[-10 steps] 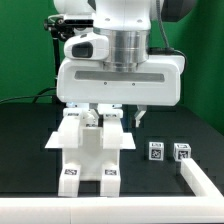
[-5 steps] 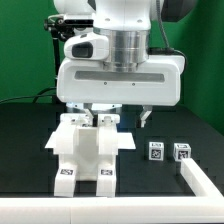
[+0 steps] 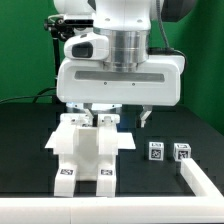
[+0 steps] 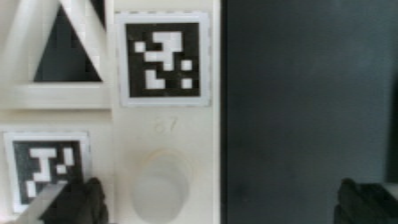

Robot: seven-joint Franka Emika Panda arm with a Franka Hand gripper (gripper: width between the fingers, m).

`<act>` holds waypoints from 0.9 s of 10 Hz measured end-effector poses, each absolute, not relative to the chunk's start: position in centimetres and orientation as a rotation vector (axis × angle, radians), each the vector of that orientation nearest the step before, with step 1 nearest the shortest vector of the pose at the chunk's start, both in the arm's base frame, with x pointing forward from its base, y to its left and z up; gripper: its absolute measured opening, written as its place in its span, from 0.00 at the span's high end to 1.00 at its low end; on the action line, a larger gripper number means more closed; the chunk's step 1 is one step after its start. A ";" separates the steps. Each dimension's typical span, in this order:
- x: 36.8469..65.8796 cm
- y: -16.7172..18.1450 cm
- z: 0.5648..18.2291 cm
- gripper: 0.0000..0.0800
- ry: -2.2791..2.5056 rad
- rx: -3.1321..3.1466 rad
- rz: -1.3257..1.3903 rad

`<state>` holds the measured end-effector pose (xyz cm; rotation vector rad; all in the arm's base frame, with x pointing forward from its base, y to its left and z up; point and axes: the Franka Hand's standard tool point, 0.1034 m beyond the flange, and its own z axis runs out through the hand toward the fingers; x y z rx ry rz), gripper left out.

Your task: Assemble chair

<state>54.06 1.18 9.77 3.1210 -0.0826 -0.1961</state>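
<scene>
The chair (image 3: 88, 150) is a chunky white assembly with tag markers on its front feet. It stands on the black table under the arm's hand. My gripper (image 3: 118, 120) hangs just above its top, jaws wide apart, gripping nothing. In the wrist view a white chair leg (image 4: 164, 150) with square tags lies between the fingers, close to one dark fingertip (image 4: 75, 203). The other fingertip (image 4: 368, 203) is over bare dark table, and the gripper (image 4: 217, 205) is open. Two small white tagged pieces (image 3: 157, 151) (image 3: 181, 151) sit at the exterior view's right.
The white L-shaped border rail (image 3: 196, 178) runs along the front right of the table. A green wall stands behind. The arm's large white hand housing (image 3: 120, 80) is above the chair's upper part.
Since one second ago the fingers have spread wider apart. The chair has shifted slightly toward the exterior view's left. Nothing has moved in the last half second.
</scene>
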 end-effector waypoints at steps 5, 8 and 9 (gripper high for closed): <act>50.6 7.6 15.1 0.19 -0.167 3.127 -0.245; 48.3 12.0 13.0 0.19 -0.112 3.133 -0.149; 48.4 11.8 13.1 0.19 -0.105 3.136 -0.149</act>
